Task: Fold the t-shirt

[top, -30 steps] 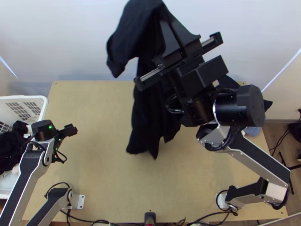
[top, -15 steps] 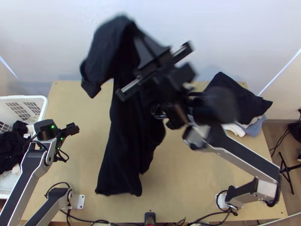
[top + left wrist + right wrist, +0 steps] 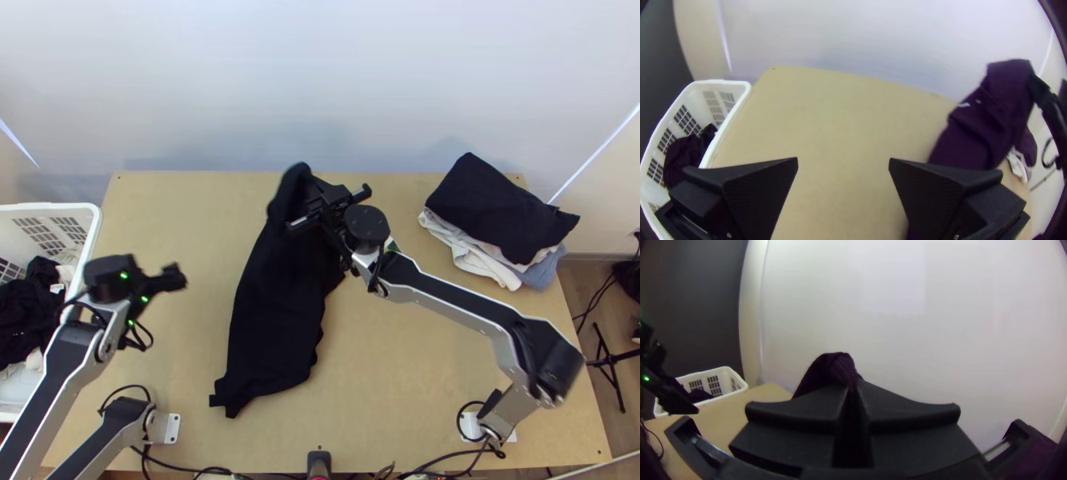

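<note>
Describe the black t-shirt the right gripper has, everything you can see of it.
The black t-shirt is plain, soft-looking dark cloth with small pale marks near its raised end. The right gripper pinches that end, bunched between its shut fingers, with a fold of cloth poking out beyond them. From there it trails, long and creased, over the table toward the near edge, uneven-edged, not neatly folded.

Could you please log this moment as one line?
right gripper: shut on black t-shirt, one end raised | left gripper: open | fold: not done | clothes pile: far-right table corner
</note>
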